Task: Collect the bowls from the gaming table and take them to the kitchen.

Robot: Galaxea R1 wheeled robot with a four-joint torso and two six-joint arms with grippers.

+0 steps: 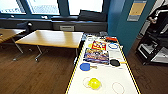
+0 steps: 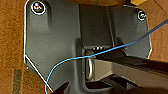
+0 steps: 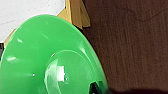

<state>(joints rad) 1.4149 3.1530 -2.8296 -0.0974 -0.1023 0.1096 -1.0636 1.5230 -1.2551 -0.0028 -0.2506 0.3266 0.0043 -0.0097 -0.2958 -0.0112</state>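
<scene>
- Your bright yellow shallow round plastic bowl (image 1: 94, 83) sits on the long white-topped bench (image 1: 105, 77), near end.
- Glossy green plastic bowl (image 3: 50, 62) looms at right wrist camera, over bench edge.
- Jaws, both: cannot tell.

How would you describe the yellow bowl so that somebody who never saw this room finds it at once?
Start at the long white-topped table with a yellow edge that runs away from the robot, beside the light wooden table. On its near end sits a small round bright yellow plastic bowl, nearer than the blue paddle. It is the only yellow, domed thing there; the paddles are flat.
</scene>
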